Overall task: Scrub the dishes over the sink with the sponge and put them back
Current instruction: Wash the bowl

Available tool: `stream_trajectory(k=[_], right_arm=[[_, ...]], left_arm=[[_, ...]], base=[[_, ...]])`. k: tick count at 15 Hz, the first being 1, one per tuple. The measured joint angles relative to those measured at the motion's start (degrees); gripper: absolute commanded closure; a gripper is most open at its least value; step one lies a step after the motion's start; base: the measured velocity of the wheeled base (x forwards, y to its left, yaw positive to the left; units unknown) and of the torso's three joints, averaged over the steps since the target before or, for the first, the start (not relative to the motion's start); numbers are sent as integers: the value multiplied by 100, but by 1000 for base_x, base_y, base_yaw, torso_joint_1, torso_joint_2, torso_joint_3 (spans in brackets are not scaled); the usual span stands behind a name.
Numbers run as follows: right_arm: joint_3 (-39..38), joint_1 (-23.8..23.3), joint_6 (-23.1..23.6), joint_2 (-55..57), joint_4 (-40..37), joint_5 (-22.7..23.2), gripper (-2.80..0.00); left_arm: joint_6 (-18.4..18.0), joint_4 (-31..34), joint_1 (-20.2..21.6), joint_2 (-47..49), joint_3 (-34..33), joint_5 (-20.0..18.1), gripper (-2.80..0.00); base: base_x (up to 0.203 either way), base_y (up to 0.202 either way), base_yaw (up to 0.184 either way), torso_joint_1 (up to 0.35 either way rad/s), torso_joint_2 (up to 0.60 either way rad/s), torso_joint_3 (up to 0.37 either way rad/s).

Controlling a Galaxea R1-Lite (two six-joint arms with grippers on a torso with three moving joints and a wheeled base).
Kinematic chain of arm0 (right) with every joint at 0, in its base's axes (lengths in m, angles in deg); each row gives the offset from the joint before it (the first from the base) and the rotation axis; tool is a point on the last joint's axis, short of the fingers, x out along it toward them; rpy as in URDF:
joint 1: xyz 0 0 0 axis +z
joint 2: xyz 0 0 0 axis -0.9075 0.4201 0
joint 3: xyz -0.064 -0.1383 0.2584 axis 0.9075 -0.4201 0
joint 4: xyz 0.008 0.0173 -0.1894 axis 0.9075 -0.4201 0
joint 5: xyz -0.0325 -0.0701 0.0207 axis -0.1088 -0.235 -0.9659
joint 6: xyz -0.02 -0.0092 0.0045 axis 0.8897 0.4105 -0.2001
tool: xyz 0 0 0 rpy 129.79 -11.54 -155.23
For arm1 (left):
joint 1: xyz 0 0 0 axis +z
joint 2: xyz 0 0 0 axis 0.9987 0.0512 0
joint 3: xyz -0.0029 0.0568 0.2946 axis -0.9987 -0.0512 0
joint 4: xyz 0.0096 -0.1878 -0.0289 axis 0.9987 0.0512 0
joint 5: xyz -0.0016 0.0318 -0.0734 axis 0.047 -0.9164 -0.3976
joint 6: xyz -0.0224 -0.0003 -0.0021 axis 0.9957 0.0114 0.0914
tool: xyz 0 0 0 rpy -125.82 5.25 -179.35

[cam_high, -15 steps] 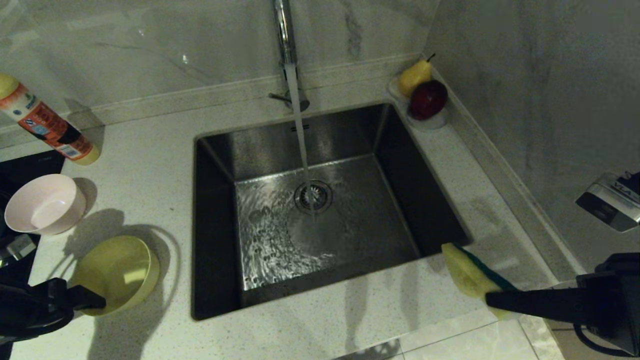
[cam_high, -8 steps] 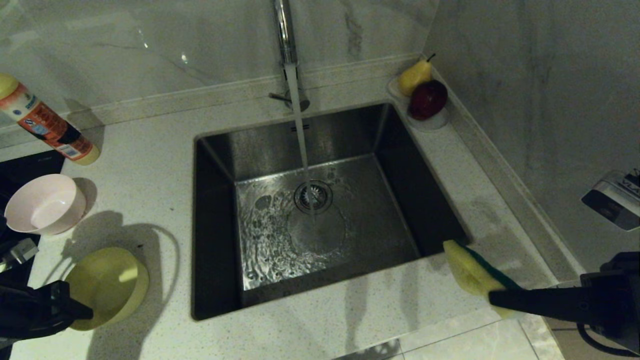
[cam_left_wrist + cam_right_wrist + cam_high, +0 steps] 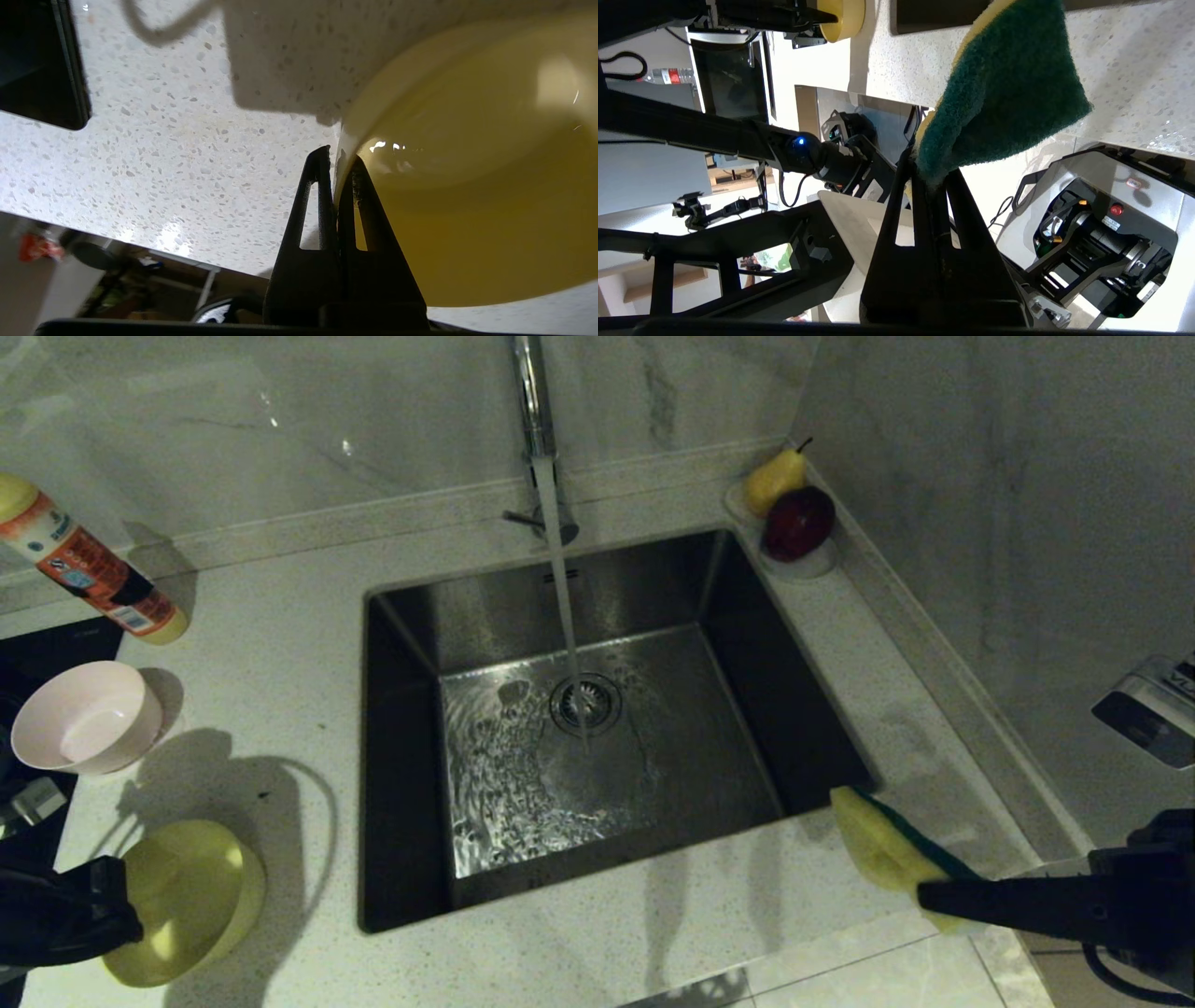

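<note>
Nearest the robot, at the tabletop's front left corner, the left hand [image 3: 117,919] is pinching the rim of the yellow bowl [image 3: 187,901], which tips up on its edge just beyond the fingers. Its wrist view shows what the head view cannot: one finger [image 3: 317,196] outside the bowl wall and one inside, pressed together on the thin rim, with the glossy yellow interior [image 3: 467,186] filling the side past them and a black panel edge [image 3: 42,65] off on the speckled stone.

Across at the front right, the right hand [image 3: 934,896] is clamped on the sponge [image 3: 882,845], holding it above the tabletop just short of the sink's near right corner. The head view gives mostly the yellow foam face; the right wrist view shows the dark green scouring side [image 3: 1008,88] standing up from the closed fingers, and beyond it the robot's own frame and the room's floor.

Beyond both hands lies the pale speckled tabletop [image 3: 280,644]. Past the left hand sits the pink bowl [image 3: 86,717], upright, beside a black cooktop edge. Between the hands and further back is the sink [image 3: 401,709], with water running from the tap [image 3: 532,401] onto the drain strainer [image 3: 585,703]. Further still, a tilted orange-labelled bottle [image 3: 89,574] stands near the marble wall, and a small white dish [image 3: 803,563] with a pear and a dark red fruit sits at the sink's far right corner.
</note>
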Motion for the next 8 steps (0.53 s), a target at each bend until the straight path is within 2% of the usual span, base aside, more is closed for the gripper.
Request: stream_trajectory(k=[5,8], right_arm=[[-25,4,0,-31,0,8,0],[-39,4,1,-31,2,16,0]], left_arm=[[782,52,-55,-417,417,-156,0],[1486,162,-527,-639,944,-248,0]], base=[[0,0,0,0,0,0],[0,0,0,0,0,0]])
